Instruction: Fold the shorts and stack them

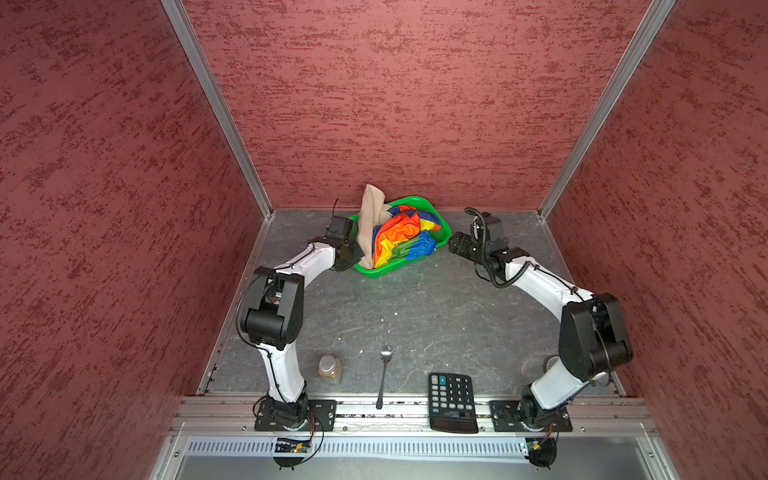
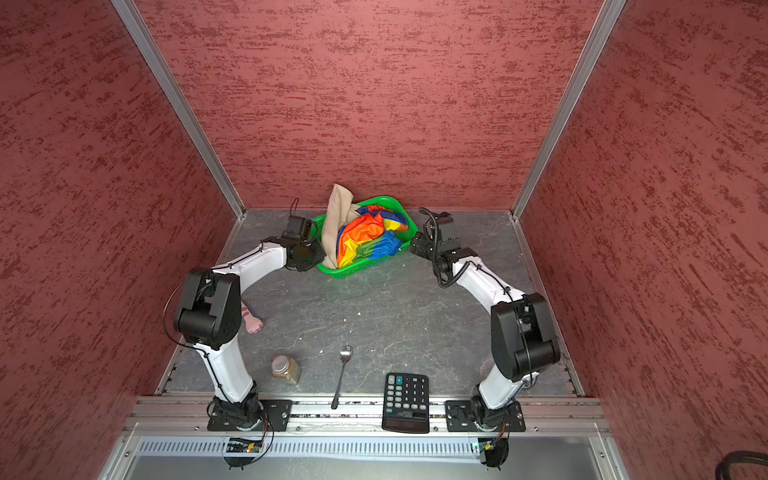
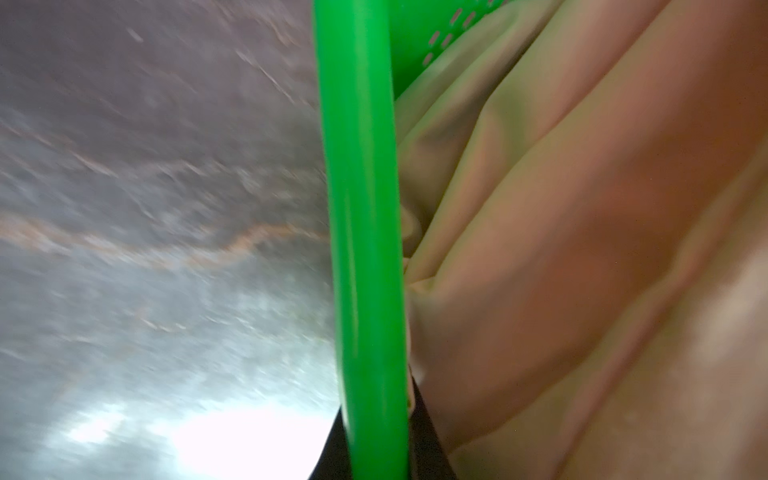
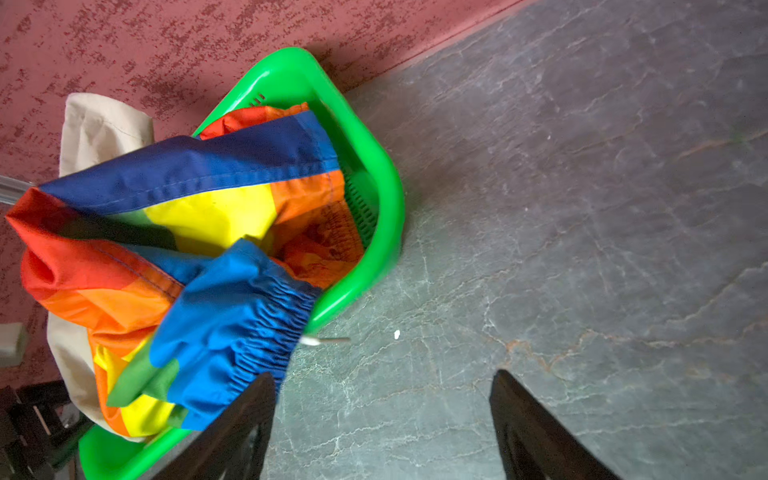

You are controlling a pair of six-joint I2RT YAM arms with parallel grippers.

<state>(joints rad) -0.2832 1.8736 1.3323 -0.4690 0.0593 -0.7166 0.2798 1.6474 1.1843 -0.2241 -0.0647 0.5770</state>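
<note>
Left end effector point(image 3: 376, 453): clamped on green plastic basket point(image 3: 357, 208) rim beside beige shorts point(image 3: 582, 249); right end effector point(image 4: 382, 432): spread wide, empty, nearest rainbow-striped shorts point(image 4: 208, 216).

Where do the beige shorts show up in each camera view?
Top view: beige shorts stick up from the green basket's left end.
Top view: beige shorts, same end.
Left wrist: beige shorts against the basket rim.
Right wrist: beige shorts behind the rainbow shorts.
Shared landmark: the green basket's rim.

table centre point(image 1: 415, 307) bare, basket point(image 1: 376, 272) at back
</note>
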